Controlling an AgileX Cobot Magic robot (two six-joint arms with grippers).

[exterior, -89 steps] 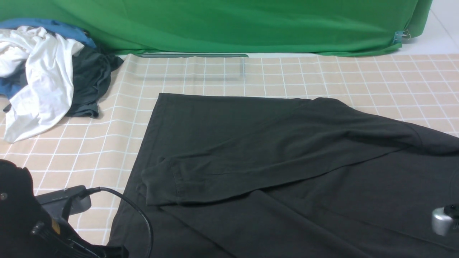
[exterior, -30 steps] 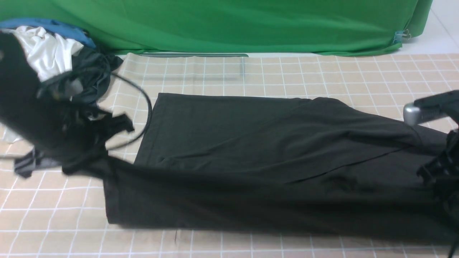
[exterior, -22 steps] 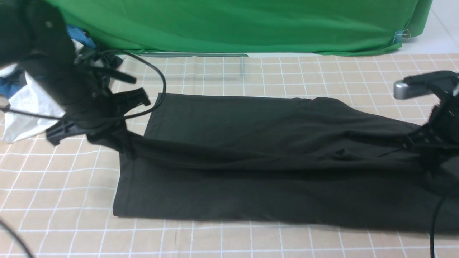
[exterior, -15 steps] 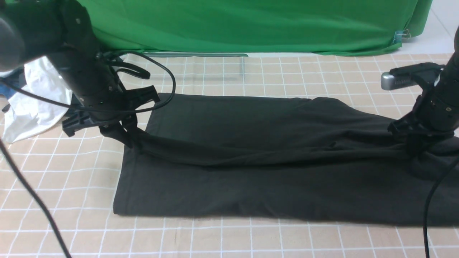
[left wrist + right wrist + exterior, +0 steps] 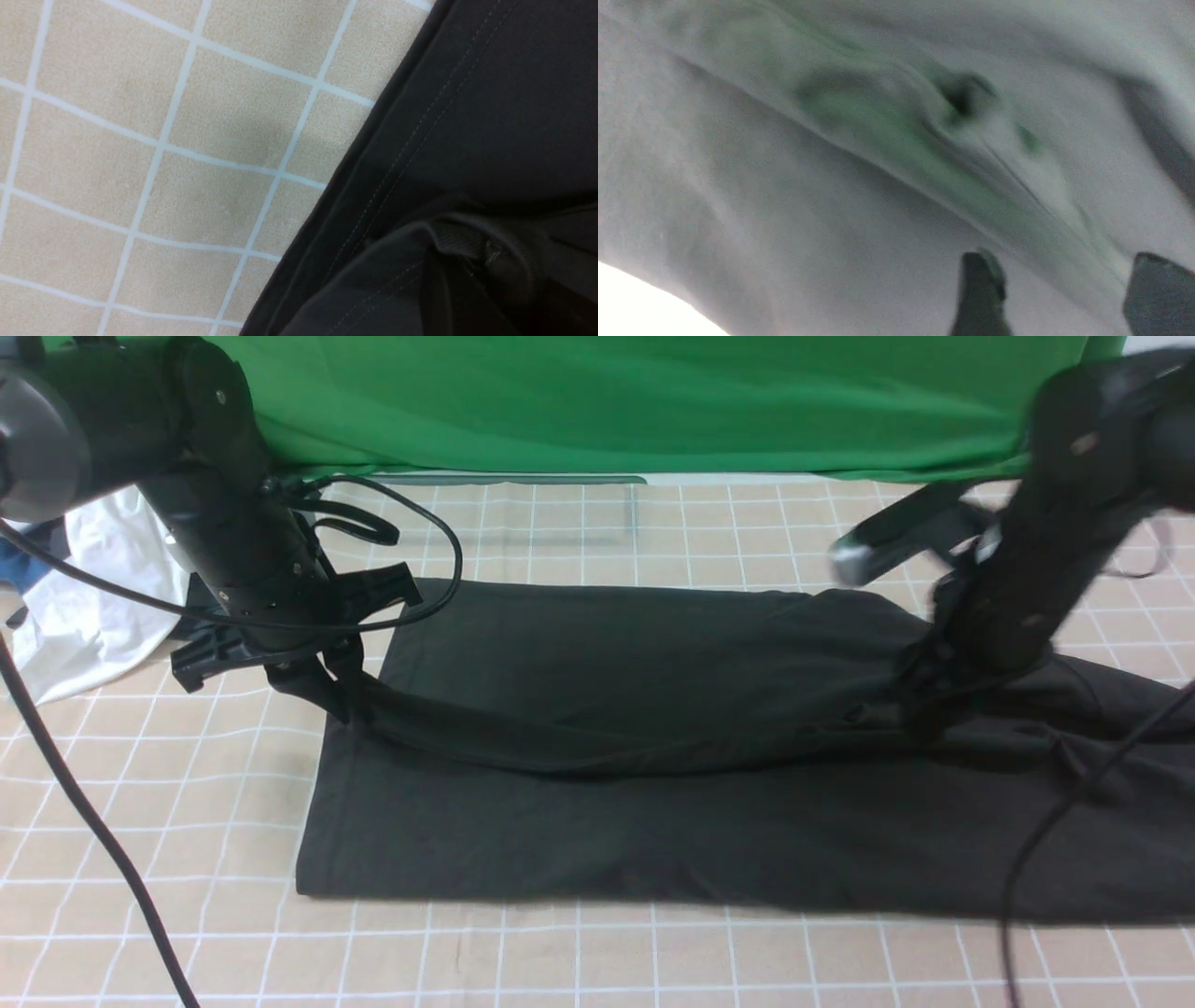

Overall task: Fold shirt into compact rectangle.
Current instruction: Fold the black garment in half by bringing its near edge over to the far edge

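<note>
- A tan mat [image 5: 560, 961] with white squares covers the table. A bare strip of it lies closest to the camera.
- A black cable [image 5: 93, 840] hangs over the mat's near left corner.
- The shirt [image 5: 597, 821] lies flat on the mat, in the middle, folded into one long dark band. Its long side runs from left to right. The near edge is a straight fold. The stitched bottom edge is at the left end, and the other end runs off the right side of the front view.
- The left gripper [image 5: 329, 695] is at the shirt's left end. It is squeezed tight on a pinch of the shirt and holds that bit up off the mat. A raised ridge of cloth runs from there toward the right.
- The right gripper [image 5: 920, 719] points down at the shirt, nearer the right end. Its wrist view is blurry, but the two fingers [image 5: 980, 289] stand wide apart over the cloth.
- A white cloth [image 5: 84, 616] and a bit of blue cloth [image 5: 28, 555] sit far off on the left.
- A green sheet [image 5: 607, 401] hangs at the very back.
</note>
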